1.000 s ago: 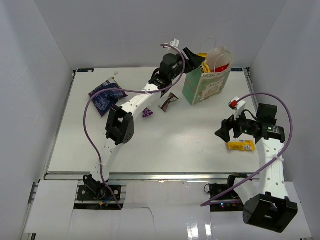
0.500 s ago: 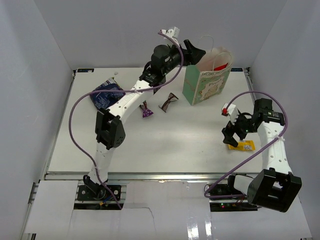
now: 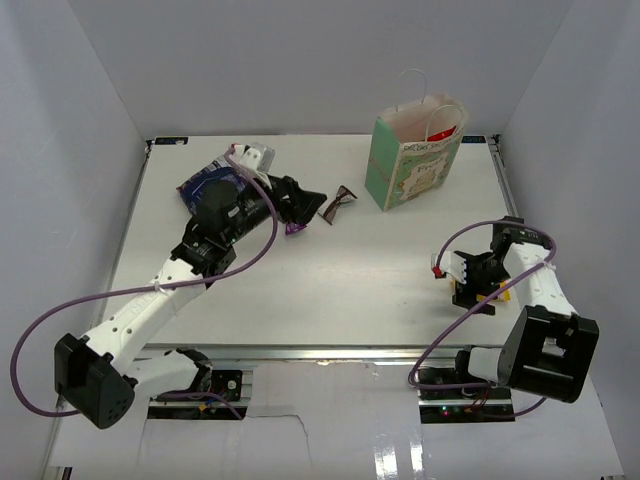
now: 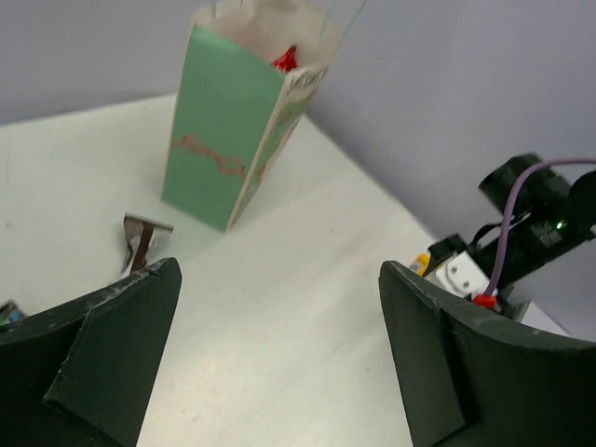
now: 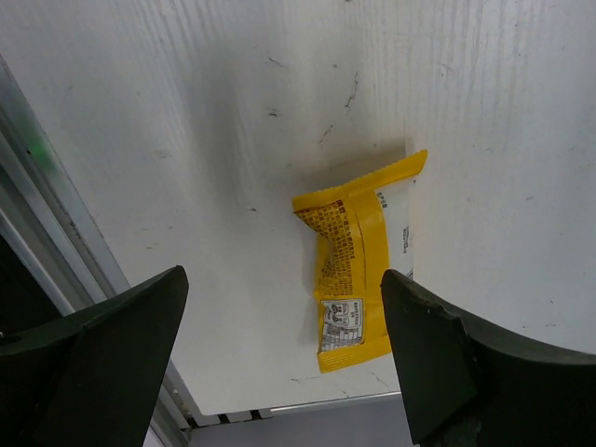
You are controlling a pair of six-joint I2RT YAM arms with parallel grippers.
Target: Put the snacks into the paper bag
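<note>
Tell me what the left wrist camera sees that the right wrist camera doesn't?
Only the left wrist view shows the paper bag standing up with a red bag peeking out, a brown wrapped candy lying near it, and the right arm far off. Only the right wrist view clearly shows the small yellow bar lying flat, plus the metal rail at the table's edge. Both show the white table and an open gripper: the left gripper and the right gripper.

Bright, even overhead light leaves only soft grey shadows on the white tabletop (image 5: 233,112), one smudged between the right tool's (image 5: 279,349) fingers, while the left tool's (image 4: 279,358) dark fingers look slightly blurred up close.
</note>
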